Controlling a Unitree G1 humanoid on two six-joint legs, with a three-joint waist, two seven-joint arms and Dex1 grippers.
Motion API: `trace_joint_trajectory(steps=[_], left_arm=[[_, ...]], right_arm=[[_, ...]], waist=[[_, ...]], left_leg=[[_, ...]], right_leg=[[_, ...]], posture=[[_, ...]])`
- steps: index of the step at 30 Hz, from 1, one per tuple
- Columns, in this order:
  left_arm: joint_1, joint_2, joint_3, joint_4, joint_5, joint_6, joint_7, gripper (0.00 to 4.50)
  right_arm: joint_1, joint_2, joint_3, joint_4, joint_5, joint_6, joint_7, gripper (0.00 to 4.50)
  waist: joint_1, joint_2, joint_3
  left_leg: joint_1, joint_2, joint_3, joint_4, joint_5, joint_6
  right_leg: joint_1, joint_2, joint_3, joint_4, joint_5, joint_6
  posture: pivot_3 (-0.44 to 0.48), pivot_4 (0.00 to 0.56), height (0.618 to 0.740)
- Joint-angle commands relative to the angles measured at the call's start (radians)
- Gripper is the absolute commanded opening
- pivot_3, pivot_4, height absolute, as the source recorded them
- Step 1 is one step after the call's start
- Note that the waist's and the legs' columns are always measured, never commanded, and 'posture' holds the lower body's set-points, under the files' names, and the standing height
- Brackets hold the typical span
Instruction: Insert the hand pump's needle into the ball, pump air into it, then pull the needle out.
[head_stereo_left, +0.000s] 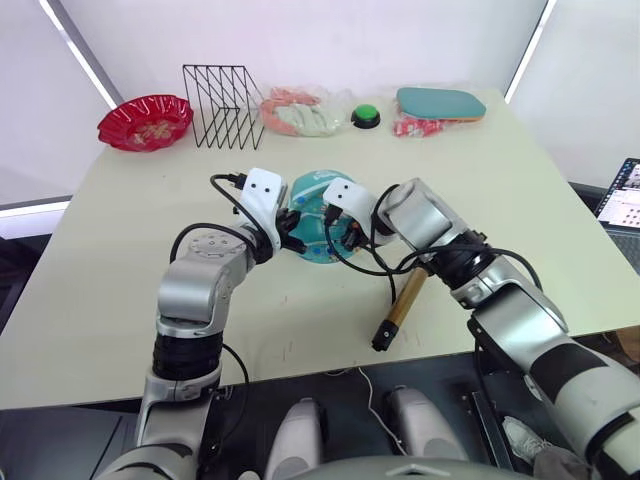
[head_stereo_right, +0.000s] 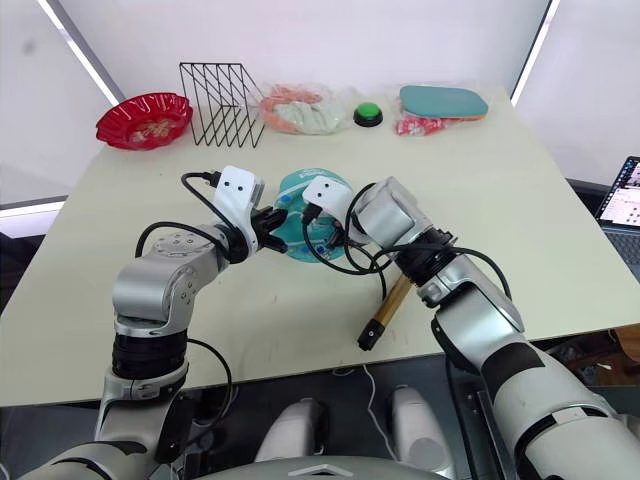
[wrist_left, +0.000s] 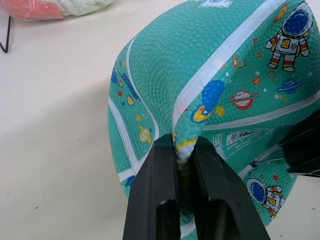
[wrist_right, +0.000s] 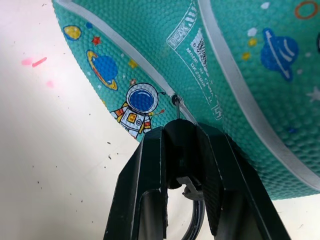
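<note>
The teal ball (head_stereo_left: 316, 218) with white seams and cartoon prints sits mid-table between both grippers. My left gripper (wrist_left: 185, 150) is shut on a pinched fold of the ball's (wrist_left: 215, 65) rubber at a white seam. My right gripper (wrist_right: 179, 131) is shut on the black fitting of the needle (wrist_right: 177, 107). The needle's tip meets the ball (wrist_right: 240, 55) at a small hole on a white seam, beside the printed label; how deep it goes I cannot tell. The gold hand pump (head_stereo_left: 408, 297) lies on the table under my right forearm, its black hose (head_stereo_left: 352, 266) looping to the gripper.
Along the far edge stand a red bowl (head_stereo_left: 145, 120), a black wire rack (head_stereo_left: 225, 105), a plastic bag (head_stereo_left: 300, 112), a green button (head_stereo_left: 365, 116) and a teal paddle case (head_stereo_left: 440, 103). A laptop (head_stereo_left: 625, 195) sits off the table's right side.
</note>
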Motion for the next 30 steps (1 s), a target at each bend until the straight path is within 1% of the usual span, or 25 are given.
trace_joint_trajectory(steps=[1, 7, 10, 12, 15, 22, 24, 26, 30], left_arm=[[0.011, -0.053, -0.078, -0.01, -0.089, 0.029, -0.072, 0.0], [0.029, -0.047, -0.078, -0.016, -0.095, 0.047, -0.084, 0.0], [0.035, -0.037, -0.068, -0.01, -0.095, 0.044, -0.089, 0.0], [0.036, -0.031, -0.062, -0.006, -0.095, 0.044, -0.092, 0.0], [0.033, -0.027, -0.059, -0.001, -0.097, 0.042, -0.093, 0.0], [0.052, -0.024, -0.053, 0.004, -0.097, 0.032, -0.099, 0.0], [0.054, -0.02, -0.049, 0.006, -0.099, 0.027, -0.103, 0.0], [0.056, -0.004, -0.045, 0.014, -0.097, 0.018, -0.112, 0.0], [0.063, 0.035, -0.04, 0.041, -0.088, -0.006, -0.138, 0.0]], right_arm=[[-0.018, 0.115, -0.008, 0.059, 0.028, -0.11, -0.034, 0.34], [-0.024, 0.183, -0.029, 0.148, 0.016, -0.15, -0.057, 0.34], [-0.016, 0.213, -0.059, 0.137, 0.042, -0.144, -0.031, 0.34], [-0.012, 0.223, -0.074, 0.123, 0.052, -0.134, -0.02, 0.34], [-0.011, 0.23, -0.067, 0.146, 0.026, -0.151, -0.031, 0.34], [0.007, 0.278, -0.097, 0.215, 0.01, -0.215, -0.076, 0.34], [0.016, 0.274, -0.102, 0.205, 0.01, -0.214, -0.075, 0.34], [0.027, 0.261, -0.116, 0.159, 0.014, -0.191, -0.075, 0.34], [0.07, 0.21, -0.108, 0.006, 0.012, -0.125, -0.05, 0.34]], waist=[[-0.005, 0.0, -0.002], [-0.016, 0.001, -0.014], [-0.02, 0.001, -0.018], [-0.021, 0.001, -0.018], [-0.022, 0.002, -0.017], [-0.031, 0.005, -0.018], [-0.033, 0.005, -0.018], [-0.037, 0.007, -0.017], [-0.039, 0.008, -0.016]], left_leg=[[0.0, 0.0, -0.001, 0.0, 0.0, 0.0], [0.002, 0.0, -0.012, -0.003, 0.0, 0.0], [0.004, 0.0, -0.017, -0.006, 0.0, 0.0], [0.008, 0.0, -0.021, -0.009, 0.0, 0.0], [0.016, 0.0, -0.023, -0.014, 0.0, 0.0], [0.02, 0.0, -0.027, -0.016, -0.001, -0.001], [0.02, 0.0, -0.028, -0.016, -0.001, -0.001], [0.019, -0.001, -0.032, -0.016, -0.001, -0.001], [0.018, -0.001, -0.037, -0.017, -0.001, -0.001]], right_leg=[[0.0, 0.001, 0.0, 0.0, 0.0, 0.0], [0.0, 0.008, 0.0, 0.0, 0.0, -0.001], [0.0, 0.011, 0.0, 0.0, 0.0, -0.001], [0.001, 0.013, 0.0, 0.0, 0.0, -0.002], [0.006, 0.014, 0.0, 0.0, -0.003, -0.006], [0.007, 0.015, -0.001, 0.0, -0.003, -0.007], [0.007, 0.016, -0.002, 0.0, -0.003, -0.007], [0.007, 0.017, -0.003, 0.0, -0.004, -0.008], [0.006, 0.018, -0.006, -0.001, -0.004, -0.008]], posture=[[0.0, 0.15, 0.74], [0.0, 0.15, 0.74], [0.0, 0.15, 0.74], [0.0, 0.15, 0.74], [0.0, 0.15, 0.74], [0.0, 0.15, 0.74], [0.0, 0.15, 0.74], [0.0, 0.15, 0.74], [0.0, 0.15, 0.74]])
